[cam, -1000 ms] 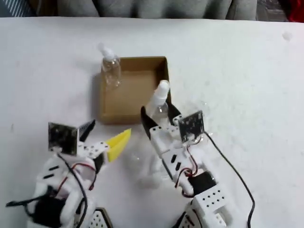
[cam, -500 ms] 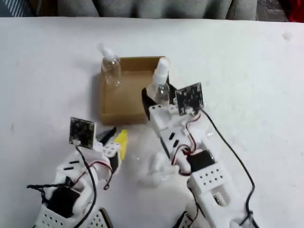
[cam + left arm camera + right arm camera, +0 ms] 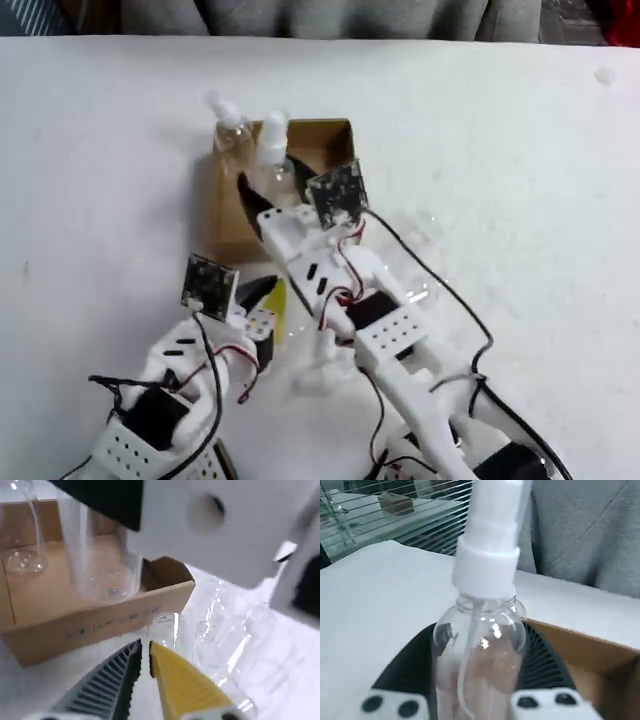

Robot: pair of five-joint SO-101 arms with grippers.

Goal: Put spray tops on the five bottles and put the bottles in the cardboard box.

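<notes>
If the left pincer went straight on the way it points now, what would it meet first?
Probably the clear bottle lying just ahead of the left pincer. The cardboard box has its near wall right behind that bottle. Depth between the two is hard to judge.

I log one white table (image 3: 520,130), evenly lit, its far edge backed by grey fabric (image 3: 300,18), upholstery as far as I can judge. A red item (image 3: 625,20) sits beyond the far right corner. From the right wrist view I note horizontal slats (image 3: 405,510) past the table's edge.
</notes>
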